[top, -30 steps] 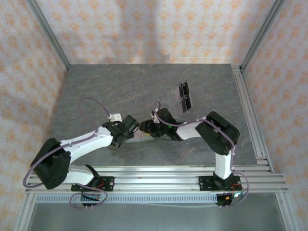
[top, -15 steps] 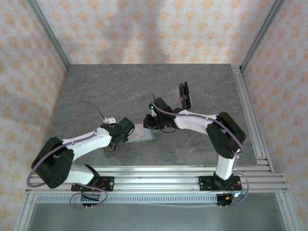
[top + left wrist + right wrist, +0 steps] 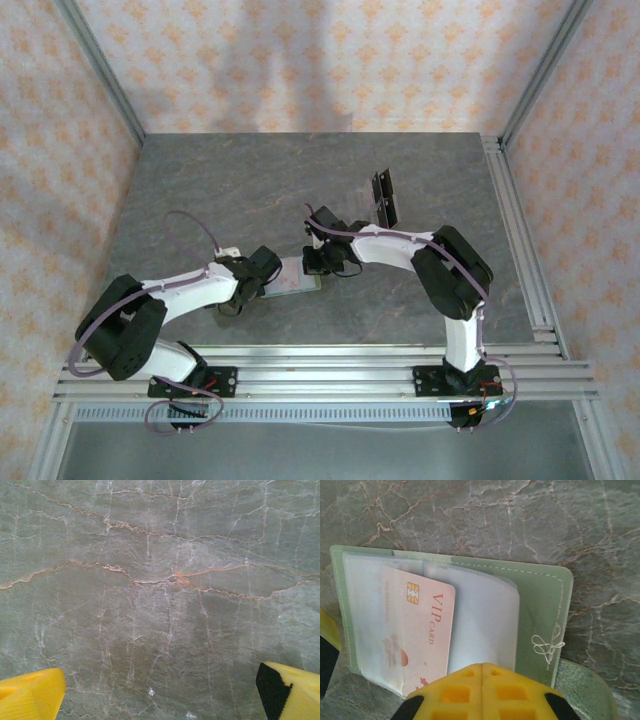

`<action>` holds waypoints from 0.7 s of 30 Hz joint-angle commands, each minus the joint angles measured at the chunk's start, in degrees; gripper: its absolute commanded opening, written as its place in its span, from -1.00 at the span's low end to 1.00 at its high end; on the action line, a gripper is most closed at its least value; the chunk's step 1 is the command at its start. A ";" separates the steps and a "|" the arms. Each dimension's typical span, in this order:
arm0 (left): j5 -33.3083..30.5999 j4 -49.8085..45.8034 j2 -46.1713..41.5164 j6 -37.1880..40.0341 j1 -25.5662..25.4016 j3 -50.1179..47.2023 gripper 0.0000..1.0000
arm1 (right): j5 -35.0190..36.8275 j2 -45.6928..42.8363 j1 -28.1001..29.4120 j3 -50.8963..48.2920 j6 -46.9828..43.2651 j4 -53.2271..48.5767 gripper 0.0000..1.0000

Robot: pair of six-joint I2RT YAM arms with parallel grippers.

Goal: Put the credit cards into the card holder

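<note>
The sage-green card holder [image 3: 540, 605] lies open on the table, clear sleeves facing up, also seen in the top view as card holder [image 3: 297, 277]. A pale pink VIP card [image 3: 422, 630] sits inside a sleeve. My right gripper [image 3: 482, 672] hovers at the holder's near edge, shut, with nothing visible between its yellow fingers; the top view has this right gripper [image 3: 322, 262] at the holder's right end. Just left of the holder, my left gripper [image 3: 262, 278] is open over bare stone, as the left gripper [image 3: 160, 695] in its wrist view confirms. More credit cards [image 3: 383, 199], black and translucent, lie farther back.
The grey marble table [image 3: 220, 190] has free room at the back and left. Metal rails [image 3: 520, 240] run along the right side and the near edge. Patterned walls close in the space on three sides.
My right gripper's jaws have closed and it has shifted to the holder's right end. The left gripper has drawn back a little to the left, uncovering the holder.
</note>
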 commanded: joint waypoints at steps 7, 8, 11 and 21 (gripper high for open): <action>-1.84 0.63 1.56 -0.90 0.40 0.01 0.99 | -0.83 3.53 0.62 4.05 -1.08 -1.05 -0.89; -1.80 0.67 1.59 -0.86 0.37 0.03 0.99 | -0.98 3.77 0.61 4.21 -1.08 -0.98 -0.89; -1.64 0.88 1.66 -0.86 0.40 -0.01 0.99 | -1.49 4.62 0.76 4.74 -0.76 -0.58 -0.89; -1.10 1.53 1.92 -0.58 0.40 -0.10 0.99 | -2.45 6.44 1.57 7.35 -0.67 -0.84 -0.89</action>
